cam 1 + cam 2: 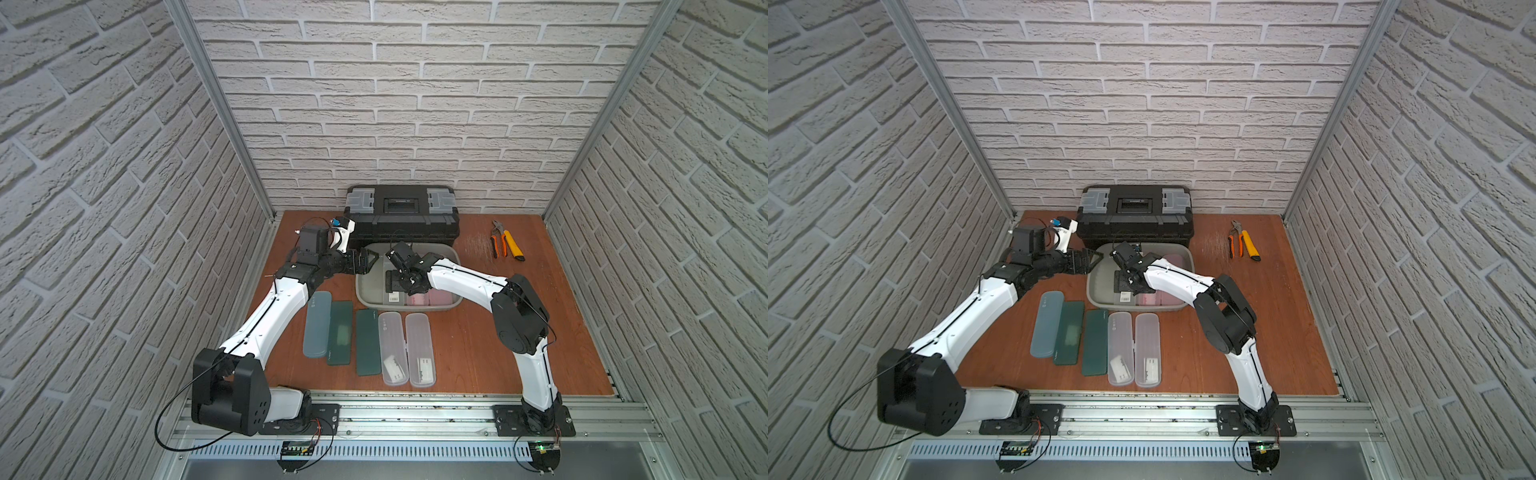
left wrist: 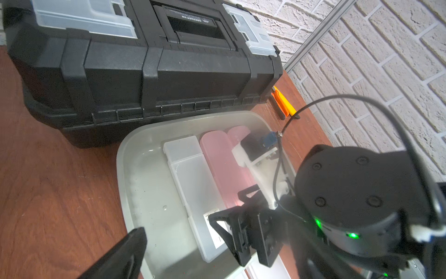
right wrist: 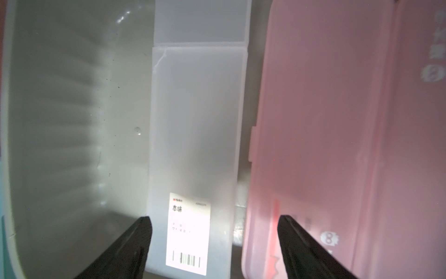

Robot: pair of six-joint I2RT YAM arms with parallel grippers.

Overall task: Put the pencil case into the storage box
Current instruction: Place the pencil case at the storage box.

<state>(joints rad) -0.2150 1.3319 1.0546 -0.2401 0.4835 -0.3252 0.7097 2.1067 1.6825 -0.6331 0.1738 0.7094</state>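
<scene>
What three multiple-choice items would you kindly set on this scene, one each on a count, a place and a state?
1. How many slim plastic pencil cases lie in a row on the brown wooden table?
A. Three
B. Five
C. Seven

2. Where is the frosted white rectangular pencil case with a barcode label?
A. On the table
B. Held in the air
C. In the shallow grey-green plastic storage box

3. How is the right gripper?
A. Open
B. Shut on the frosted case
C. Shut on the box's rim

B: five lie side by side in both top views.
C: it rests on the box's floor beside translucent pink plastic cases.
A: its fingers stand apart above the case.
</scene>
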